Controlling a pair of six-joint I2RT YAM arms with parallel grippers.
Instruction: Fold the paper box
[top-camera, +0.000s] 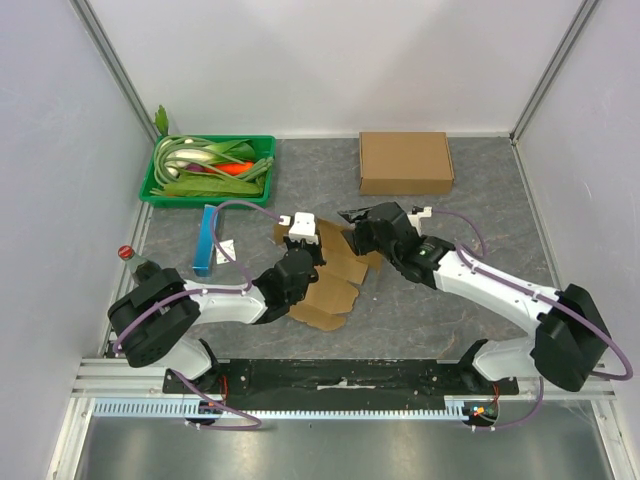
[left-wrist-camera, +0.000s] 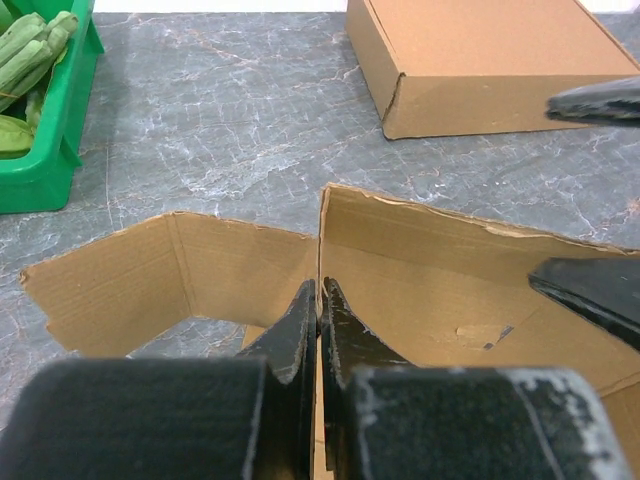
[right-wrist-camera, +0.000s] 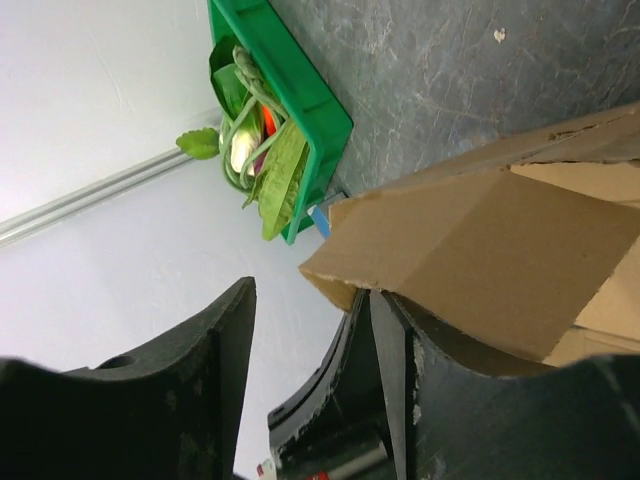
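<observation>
**Wall-raising step.** The paper box (top-camera: 335, 282), part-erected toward the middle of the counter's (top-camera: 480, 205) near edge, is clamped on an upright wall by the left gripper (left-wrist-camera: 319, 305). The right gripper (right-wrist-camera: 310, 300) is held with jaws apart, astride a side flap. Next, that flap probably needs pinching and folding inward. No writing can be read.

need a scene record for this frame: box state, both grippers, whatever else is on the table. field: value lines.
paper box: half folded, some walls raised, held above the table
left gripper: shut on the edge of an upright box wall
right gripper: open, a box flap beside one finger
closed cardboard box: far side, apart from both grippers
green tray: far left, holds vegetables
blue object: on the table, just nearer than the tray
fold status: not finished
</observation>
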